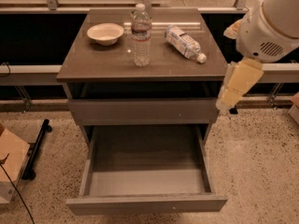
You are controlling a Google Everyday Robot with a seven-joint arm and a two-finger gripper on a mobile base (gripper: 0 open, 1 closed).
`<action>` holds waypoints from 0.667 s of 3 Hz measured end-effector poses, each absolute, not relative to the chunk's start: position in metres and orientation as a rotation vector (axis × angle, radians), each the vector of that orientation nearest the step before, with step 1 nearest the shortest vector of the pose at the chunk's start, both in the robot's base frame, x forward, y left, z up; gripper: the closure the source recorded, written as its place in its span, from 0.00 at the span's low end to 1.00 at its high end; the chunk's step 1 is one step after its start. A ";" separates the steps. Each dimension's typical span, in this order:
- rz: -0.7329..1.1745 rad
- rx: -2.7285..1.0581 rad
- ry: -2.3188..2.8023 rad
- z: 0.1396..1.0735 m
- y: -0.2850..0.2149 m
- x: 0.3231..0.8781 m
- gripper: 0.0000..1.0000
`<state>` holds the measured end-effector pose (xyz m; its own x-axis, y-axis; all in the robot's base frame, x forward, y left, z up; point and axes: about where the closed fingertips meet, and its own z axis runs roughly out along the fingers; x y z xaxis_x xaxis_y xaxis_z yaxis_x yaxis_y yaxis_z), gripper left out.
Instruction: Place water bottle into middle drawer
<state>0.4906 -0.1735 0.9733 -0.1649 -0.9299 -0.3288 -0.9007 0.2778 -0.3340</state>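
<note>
Clear, shiny plastic on the water bottle (141, 36), with a smooth white cap. Same clear plastic on the lying bottle (183, 42). Smooth and pale with a little shine on the bowl (105, 33). Smooth brown cabinet top (107, 62) with a soft shine from the light. Flat, matt grey inside the middle drawer (147, 181). Dull cream plastic on the gripper (236, 85), hanging by the cabinet's right side. Glossy white shell on the arm (271, 22). Speckled, stony floor (261, 162).
</note>
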 end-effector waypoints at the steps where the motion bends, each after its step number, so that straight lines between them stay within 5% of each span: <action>1: -0.078 -1.609 2.043 0.973 -0.160 0.530 0.00; 2: -0.062 -1.574 2.040 0.963 -0.153 0.567 0.00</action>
